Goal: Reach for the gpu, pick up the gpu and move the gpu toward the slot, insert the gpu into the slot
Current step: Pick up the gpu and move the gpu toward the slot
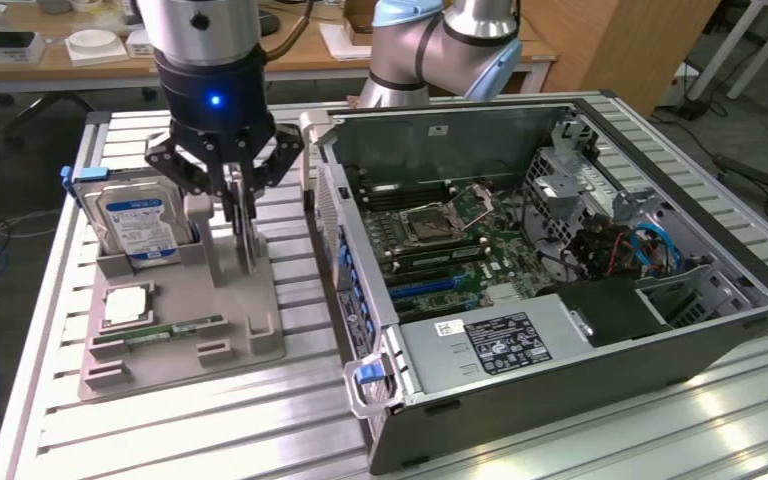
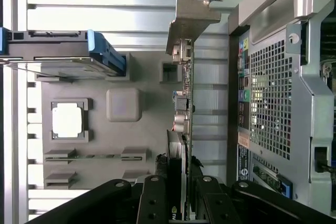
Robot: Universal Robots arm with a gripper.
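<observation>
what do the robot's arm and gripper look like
The arm has smooth silver-grey tube sections with light blue caps at the joints. Its wrist is a silver cylinder. The gripper is black, with a small glowing blue light on its body and linkage fingers joined by round pins.

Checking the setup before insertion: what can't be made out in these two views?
- gpu faces: wrist view sees it edge-on; the gripper covers its near end.
- Motherboard slots: wrist view, hidden behind the computer case wall.
</observation>
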